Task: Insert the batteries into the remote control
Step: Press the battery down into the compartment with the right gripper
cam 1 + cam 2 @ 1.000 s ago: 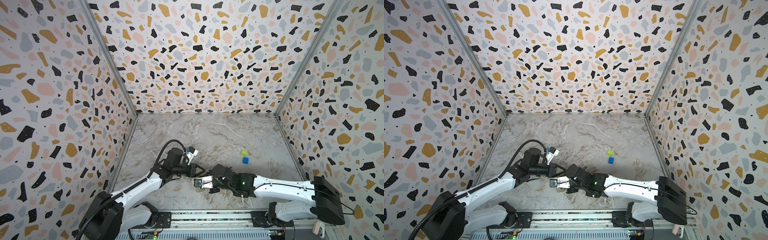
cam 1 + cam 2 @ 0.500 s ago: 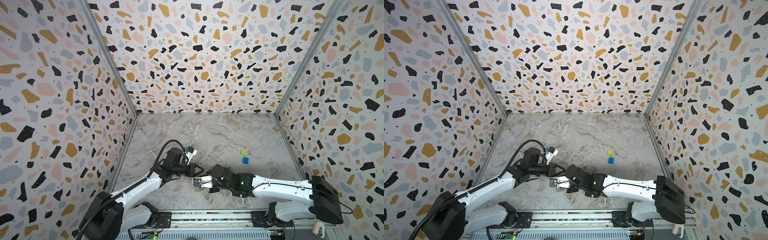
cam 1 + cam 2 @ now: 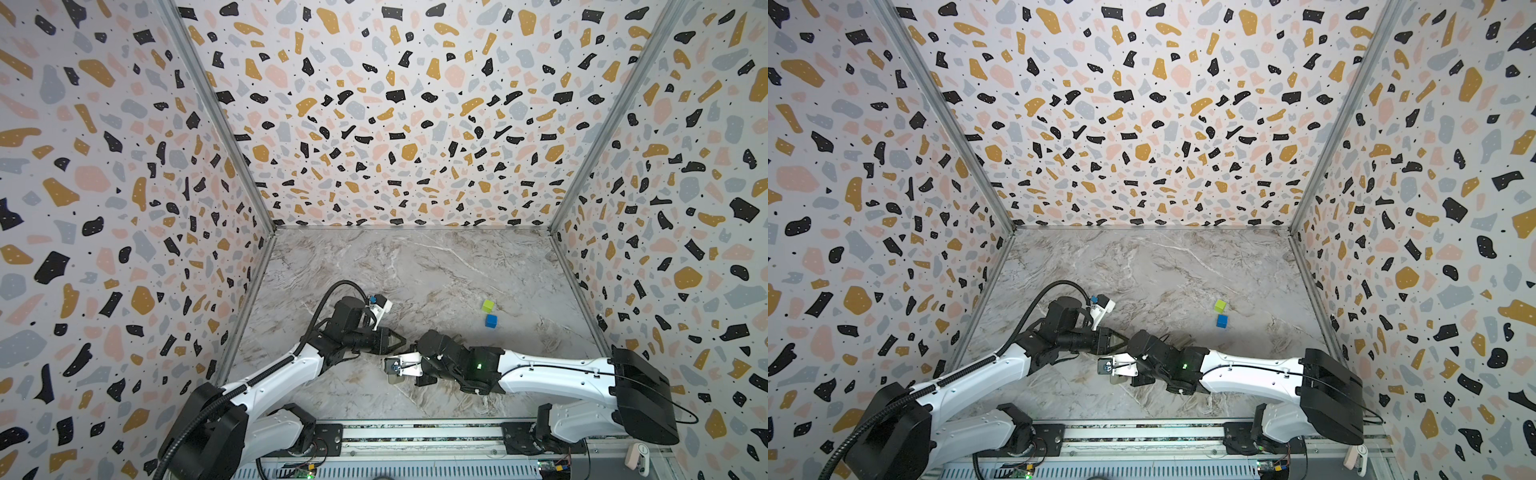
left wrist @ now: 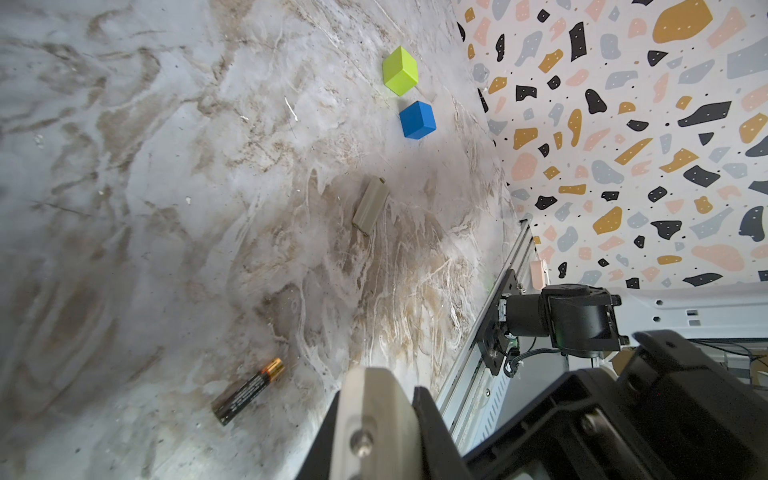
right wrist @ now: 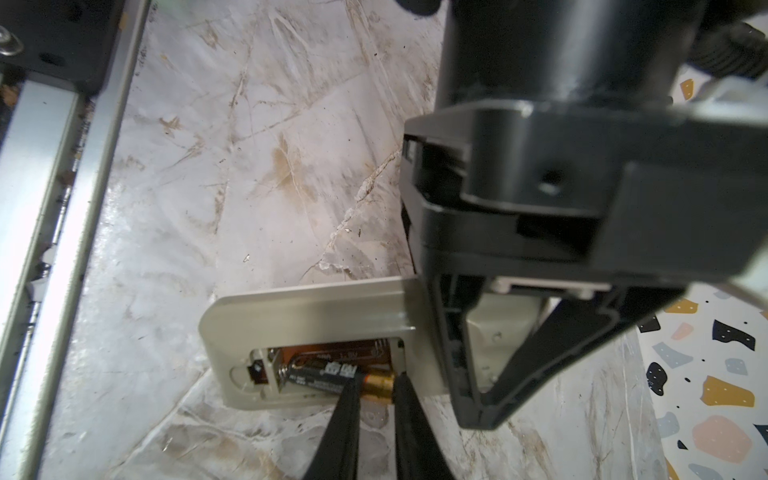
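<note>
Held above the marble table (image 5: 187, 187), the remote control (image 5: 316, 307) is seen with its battery bay open. The first battery (image 5: 324, 372), tilted into the bay, is pinched at its gold end by the right gripper (image 5: 378, 380). The left gripper (image 5: 478, 409) is holding the remote control between its fingers. The second battery (image 4: 248, 391) is seen loose on the table, near the beige cover (image 4: 370, 205).

remote (image 5: 307, 311) end behind left tool (image 5: 478, 409), battery (image 5: 328, 372) tip covered

right gripper (image 5: 379, 381) gripping battery (image 5: 324, 372) in remote control (image 5: 307, 307) bay, left gripper (image 5: 478, 415) holding the remote control
</note>
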`<move>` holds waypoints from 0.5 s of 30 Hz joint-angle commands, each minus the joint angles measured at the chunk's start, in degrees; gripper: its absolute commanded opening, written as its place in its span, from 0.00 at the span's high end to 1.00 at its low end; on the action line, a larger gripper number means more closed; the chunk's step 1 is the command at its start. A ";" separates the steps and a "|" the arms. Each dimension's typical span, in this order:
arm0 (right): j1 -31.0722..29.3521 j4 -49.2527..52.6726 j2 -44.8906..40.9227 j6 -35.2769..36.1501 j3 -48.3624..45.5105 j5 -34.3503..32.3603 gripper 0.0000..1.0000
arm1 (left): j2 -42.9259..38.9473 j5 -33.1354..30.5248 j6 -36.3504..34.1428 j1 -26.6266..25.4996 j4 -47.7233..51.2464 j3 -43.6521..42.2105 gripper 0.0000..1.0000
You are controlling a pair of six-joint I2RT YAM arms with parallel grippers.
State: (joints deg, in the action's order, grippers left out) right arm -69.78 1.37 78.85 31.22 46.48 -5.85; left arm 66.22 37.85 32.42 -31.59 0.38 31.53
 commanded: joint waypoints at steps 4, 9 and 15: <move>-0.05 4.51 3.23 0.53 0.89 0.74 0.82 | -2.14 6.28 1.33 -0.44 -6.07 0.99 1.00; -0.10 4.77 3.93 0.59 1.07 1.18 0.82 | -2.06 6.45 1.33 -0.49 -6.18 1.07 1.00; -0.18 4.87 5.13 0.59 1.19 1.27 0.86 | -2.25 6.54 1.53 -0.52 -6.29 0.99 1.00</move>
State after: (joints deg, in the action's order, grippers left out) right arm -69.78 1.56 81.21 31.77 47.66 -5.15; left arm 66.22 36.27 32.08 -31.48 1.76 31.16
